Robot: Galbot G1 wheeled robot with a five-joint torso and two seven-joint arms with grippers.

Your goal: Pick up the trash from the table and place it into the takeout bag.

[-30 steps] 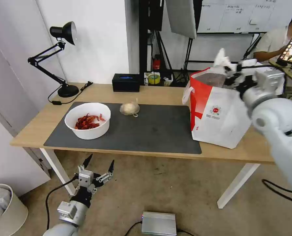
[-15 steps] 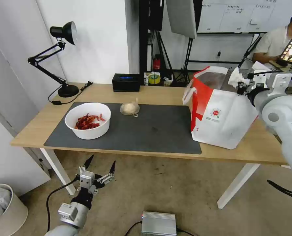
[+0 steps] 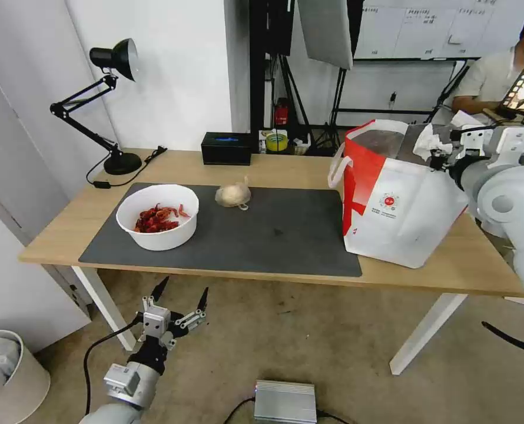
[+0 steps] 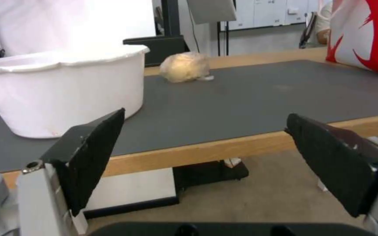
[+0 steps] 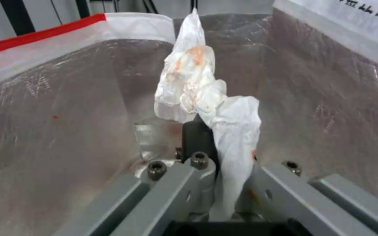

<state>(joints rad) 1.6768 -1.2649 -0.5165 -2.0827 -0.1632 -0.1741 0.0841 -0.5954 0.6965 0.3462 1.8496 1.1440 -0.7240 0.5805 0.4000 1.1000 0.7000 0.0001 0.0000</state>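
My right gripper (image 3: 440, 154) is shut on a crumpled white tissue wad (image 3: 428, 141) (image 5: 206, 98), stained orange, and holds it over the open mouth of the takeout bag (image 3: 397, 206), whose foil lining (image 5: 57, 108) surrounds it. The bag stands on the right end of the table (image 3: 285, 171). A white bowl of red crayfish shells (image 3: 157, 217) (image 4: 62, 88) sits on the grey mat (image 3: 262, 235) at the left. A small yellowish bag (image 3: 233, 194) (image 4: 184, 66) lies at the mat's back edge. My left gripper (image 3: 176, 297) (image 4: 202, 157) is held open in front of the table's front edge.
A black desk lamp (image 3: 112, 106) stands at the back left corner and a black box (image 3: 226, 148) at the back middle. A white bin (image 3: 6, 377) sits on the floor at the left, a grey unit (image 3: 285, 402) on the floor in front.
My right gripper has carried the tissue wad down and to the right, from above the bag's rim to just over its open mouth. The left arm has stayed put.
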